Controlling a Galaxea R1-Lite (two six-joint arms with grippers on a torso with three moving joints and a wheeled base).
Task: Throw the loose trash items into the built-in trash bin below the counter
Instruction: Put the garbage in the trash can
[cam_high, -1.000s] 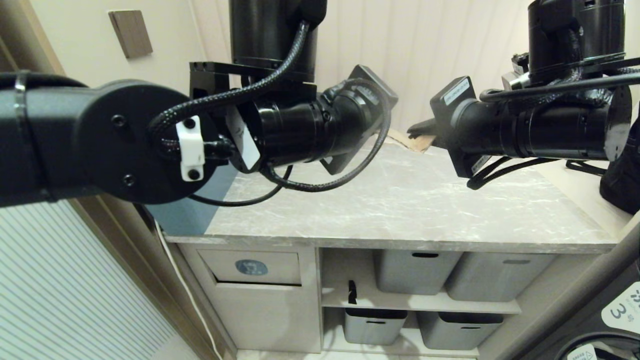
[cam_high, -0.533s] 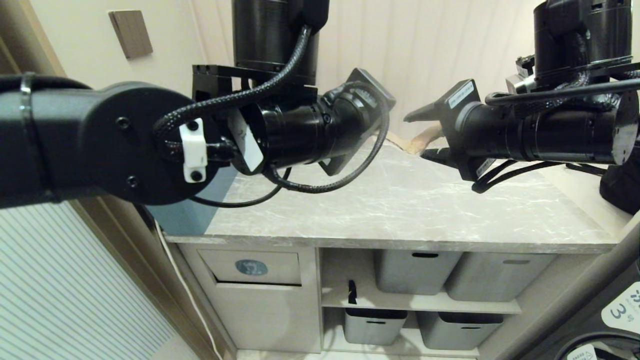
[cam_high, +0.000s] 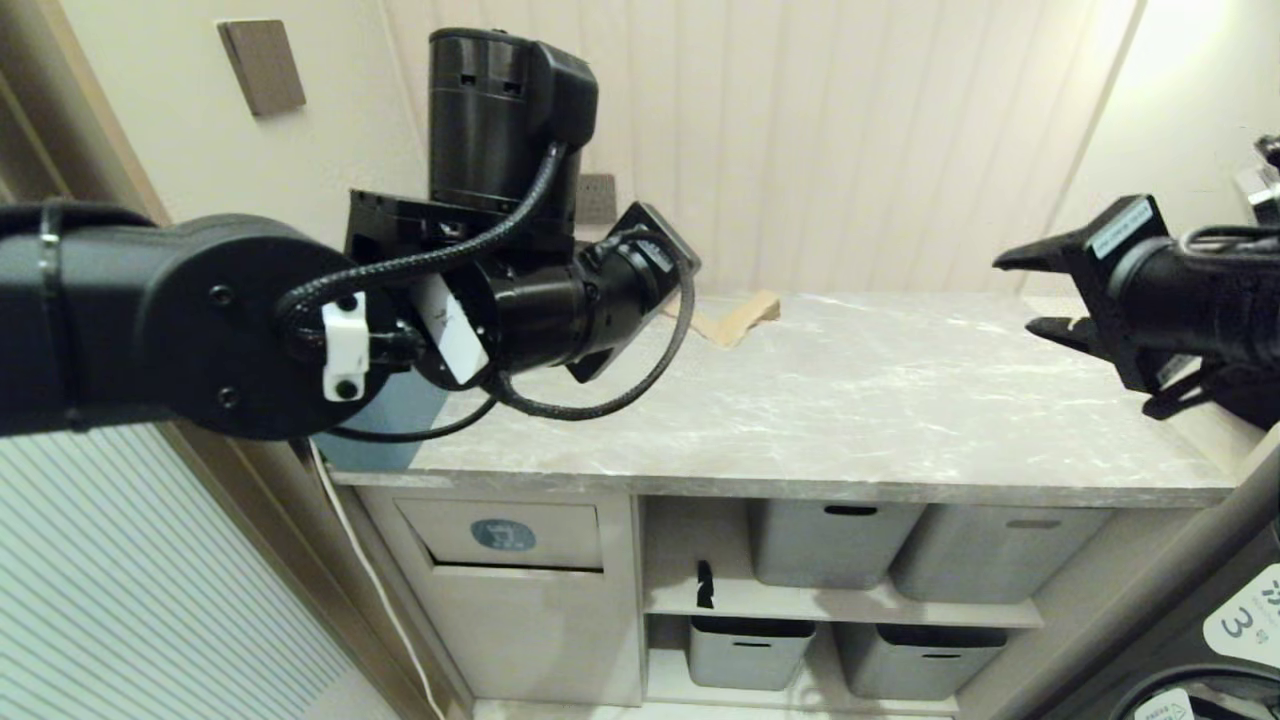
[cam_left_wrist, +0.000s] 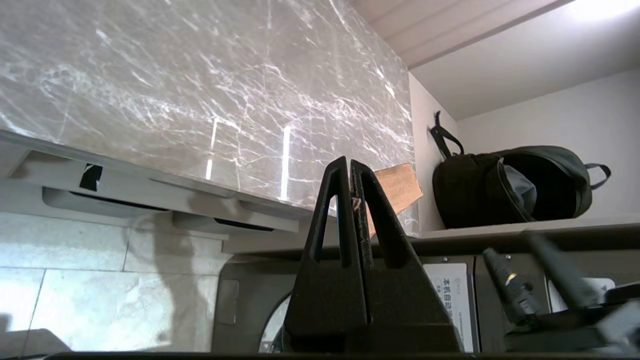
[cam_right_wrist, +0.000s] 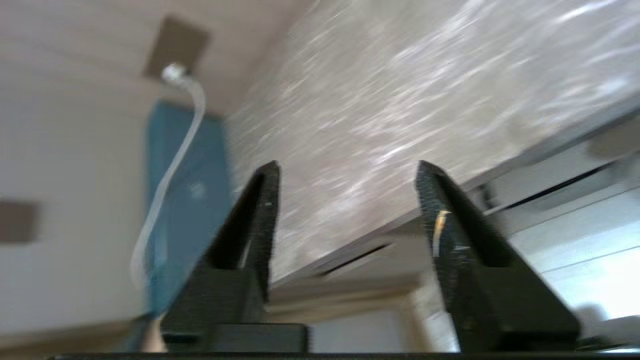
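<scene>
- Left gripper (cam_left_wrist: 351, 172) had its fingers pressed together on the tan cardboard piece (cam_left_wrist: 397, 192); only a corner of the piece sat between the tips, the rest stuck out to one side.
- In the head view the same piece (cam_high: 738, 320) showed beyond the left wrist, above the far part of the counter (cam_high: 820, 410). It was not touching the slab.
- Right gripper (cam_high: 1030, 292) was off at the right end of the counter, fingers (cam_right_wrist: 262, 210) standing apart with nothing between them.
- The built-in trash bin (cam_high: 505, 535) sat below the counter at the left, flap with blue sticker (cam_high: 502, 533) looking shut or nearly so.
- The tiny black scrap could not be found on the counter in any view.
- Risk: thin corner grip. A quick swing down toward the bin could let the cardboard pivot or slip out and drop to the floor (cam_high: 150, 580).
- Risk: the protruding end could catch the counter's thick front edge on the way down and be pulled free.
- Risk: the flap has to be tipped inward. Pushing it with the cardboard leading would likely fold the piece instead of opening the flap.
- Risk: the bin lies low and close to the left wall; the left arm's cable loop (cam_high: 600, 385) might snag the counter edge during the reach.
- Risk: releasing before the piece is past the flap would leave it outside the bin.
</scene>
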